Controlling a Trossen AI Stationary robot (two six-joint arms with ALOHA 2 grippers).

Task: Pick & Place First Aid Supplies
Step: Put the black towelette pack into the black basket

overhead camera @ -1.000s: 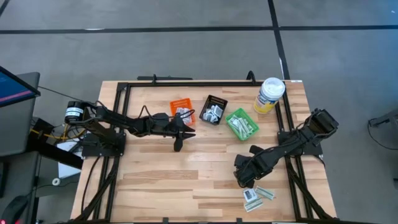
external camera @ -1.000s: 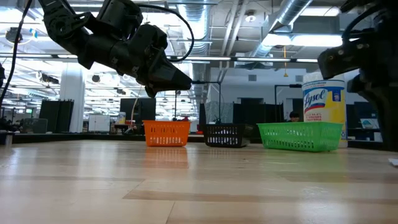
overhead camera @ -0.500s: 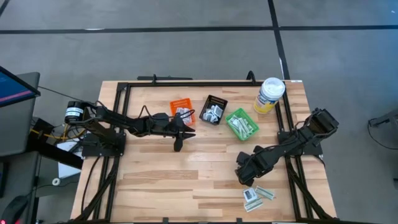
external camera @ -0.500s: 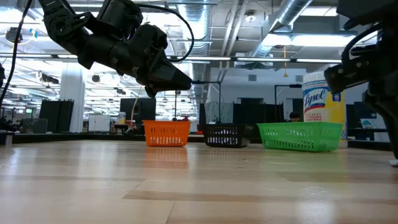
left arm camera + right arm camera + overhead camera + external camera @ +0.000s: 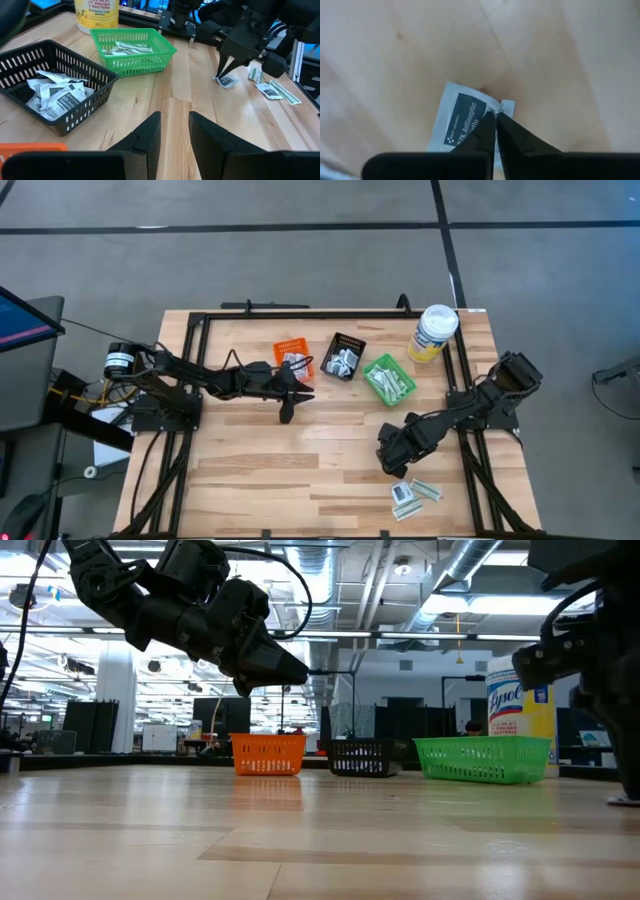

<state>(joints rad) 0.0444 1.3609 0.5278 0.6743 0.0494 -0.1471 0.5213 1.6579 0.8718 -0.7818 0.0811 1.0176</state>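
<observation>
Hovering above the wooden counter (image 5: 250,470) just beside the orange bin (image 5: 293,358), the left end effector (image 5: 288,405) holds nothing, its two fingers (image 5: 145,137) standing a little apart. Next along the far side comes the black bin (image 5: 344,356), which holds white packets with dark print (image 5: 57,97), then the green bin (image 5: 389,379) with pale strips (image 5: 125,47) lying in it, and behind that a yellow Lysol wipes canister (image 5: 433,332) with a white lid. Toward the near right of the counter, the right end effector (image 5: 393,471) points down at the wood, its fingers pressed together on the corner of a white antiseptic packet (image 5: 462,125) that bears a dark printed panel; whether the packet's far edge touches the counter cannot be told. Just beyond it, near the counter's front right edge, a few more packets and pale-green strips (image 5: 415,494) lie flat on the wood.
</observation>
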